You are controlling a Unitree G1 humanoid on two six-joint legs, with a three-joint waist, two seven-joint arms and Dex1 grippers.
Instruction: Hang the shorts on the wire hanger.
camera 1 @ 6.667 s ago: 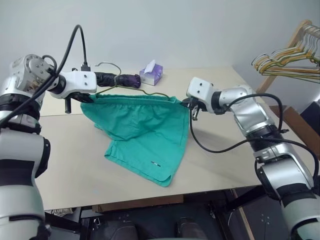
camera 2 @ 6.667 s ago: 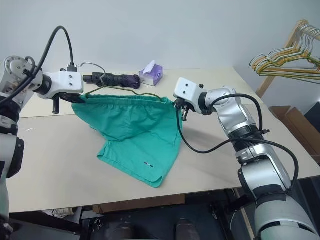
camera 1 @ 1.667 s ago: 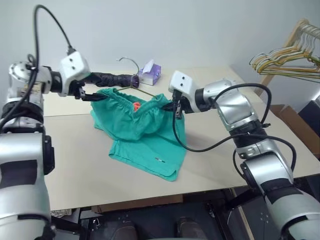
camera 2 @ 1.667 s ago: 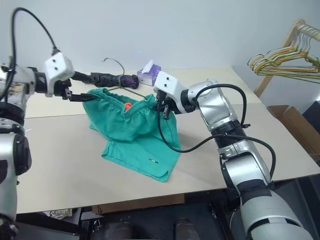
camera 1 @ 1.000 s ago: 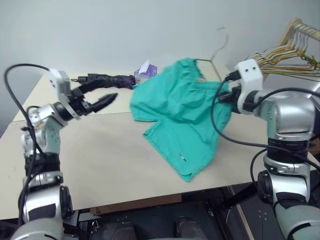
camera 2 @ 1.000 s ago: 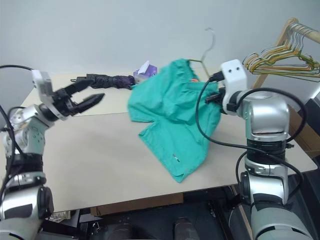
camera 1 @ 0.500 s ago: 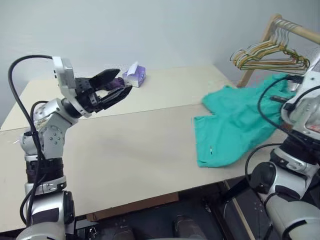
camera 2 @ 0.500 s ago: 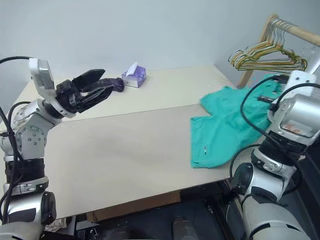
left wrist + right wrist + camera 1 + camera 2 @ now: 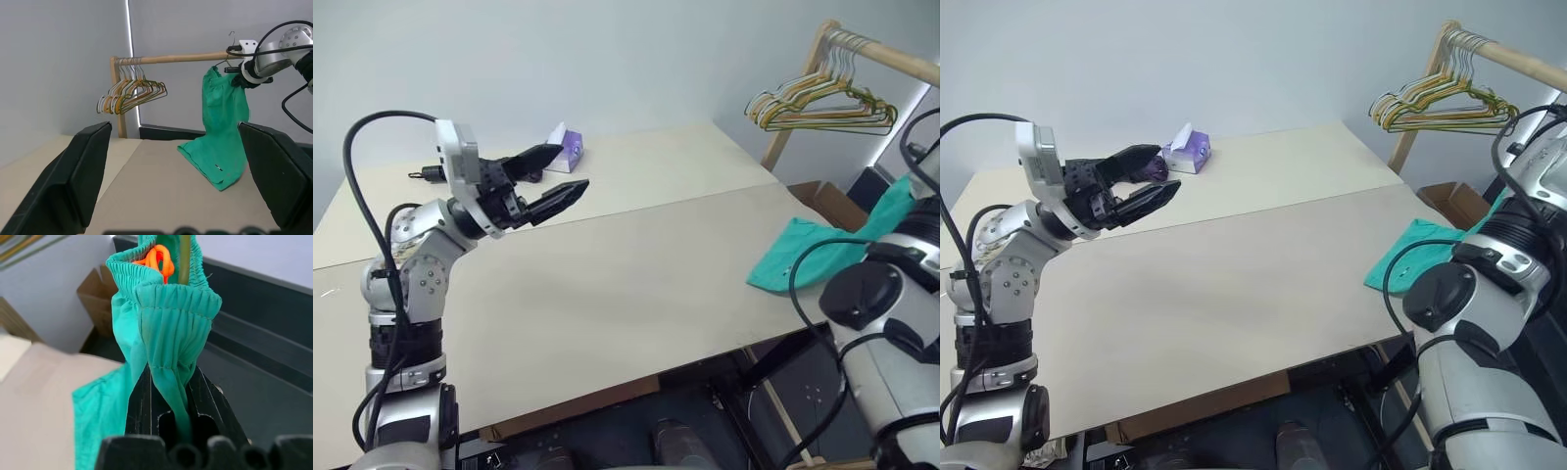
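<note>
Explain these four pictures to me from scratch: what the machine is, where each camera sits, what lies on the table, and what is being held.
This is a two-armed humanoid robot. Two pictures come from cameras in its head, looking down over a beige table. The other two come from cameras on its wrists.

The left gripper is open and holds nothing, raised over the table. The right gripper is shut on the waistband of the teal shorts, with the wire hanger threaded inside the waist. The left wrist view shows the shorts lifted near a wooden rail that carries a bunch of hangers, with the leg hems trailing on the table edge.

A purple tissue box sits at the far side.
</note>
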